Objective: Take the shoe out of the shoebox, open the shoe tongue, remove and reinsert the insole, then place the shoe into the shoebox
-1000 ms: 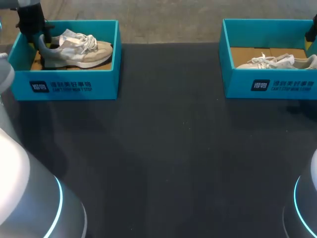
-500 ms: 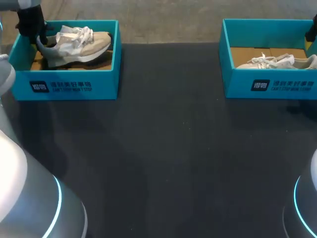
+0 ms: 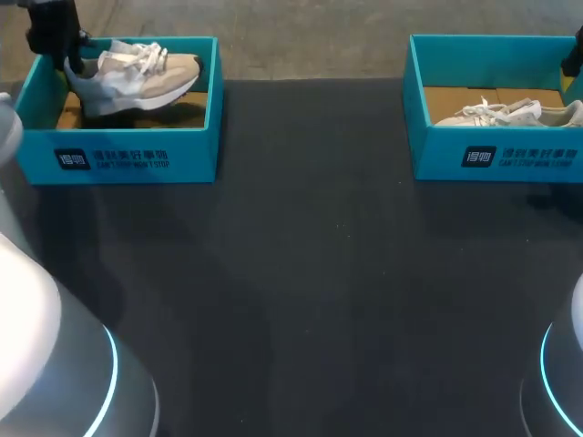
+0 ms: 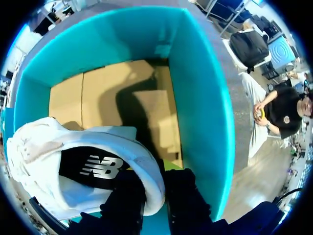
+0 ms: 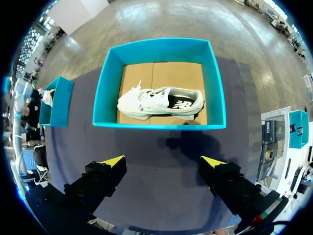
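Left gripper [image 4: 155,191] clamps shoe [image 3: 137,75] by heel collar, toe tilted up over left shoebox [image 3: 123,155].

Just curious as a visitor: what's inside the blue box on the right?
The box holds one white shoe on brown cardboard. Anything under the shoe is hidden.

left claw [image 4: 155,196] tips: mostly buried behind the shoe [image 4: 73,161] heel collar it's pinching, just a sliver of yellow peeking out
shoe toe: off to the claw's side, runs out of sight
right shoebox [image 3: 496,157]: far end chopped by the edge, other shoe [image 3: 510,113] loses its heel too
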You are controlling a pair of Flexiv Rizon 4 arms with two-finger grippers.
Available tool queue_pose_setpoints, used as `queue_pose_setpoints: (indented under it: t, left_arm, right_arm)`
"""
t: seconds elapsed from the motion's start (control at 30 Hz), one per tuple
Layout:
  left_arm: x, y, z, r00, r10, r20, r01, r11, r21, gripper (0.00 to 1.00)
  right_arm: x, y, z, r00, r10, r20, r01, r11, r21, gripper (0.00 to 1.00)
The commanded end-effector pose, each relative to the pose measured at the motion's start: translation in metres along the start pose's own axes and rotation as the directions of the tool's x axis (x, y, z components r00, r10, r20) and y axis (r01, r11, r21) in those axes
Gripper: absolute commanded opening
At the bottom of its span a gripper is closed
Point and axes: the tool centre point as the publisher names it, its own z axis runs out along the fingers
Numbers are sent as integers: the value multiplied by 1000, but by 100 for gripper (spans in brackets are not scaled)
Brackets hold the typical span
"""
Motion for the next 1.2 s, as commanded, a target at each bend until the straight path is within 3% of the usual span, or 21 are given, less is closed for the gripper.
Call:
queue_pose_setpoints:
  t: [0.03,0.83,1.2]
  left_arm:
    - [2,-7,-35,1000,20,-12,-20,999,25,0]
    - [16,-28,-153,999,-40,-6,39,997,-60,0]
    - [11,-35,-163,1000,-29,-8,28,996,-90,0]
  right_arm:
    - [0,-1,0,1000,0,-1,0,1000,-3,100]
    - [0,-1,0,1000,0,-1,0,1000,-3,100]
    - [0,-1,0,1000,0,-1,0,1000,-3,100]
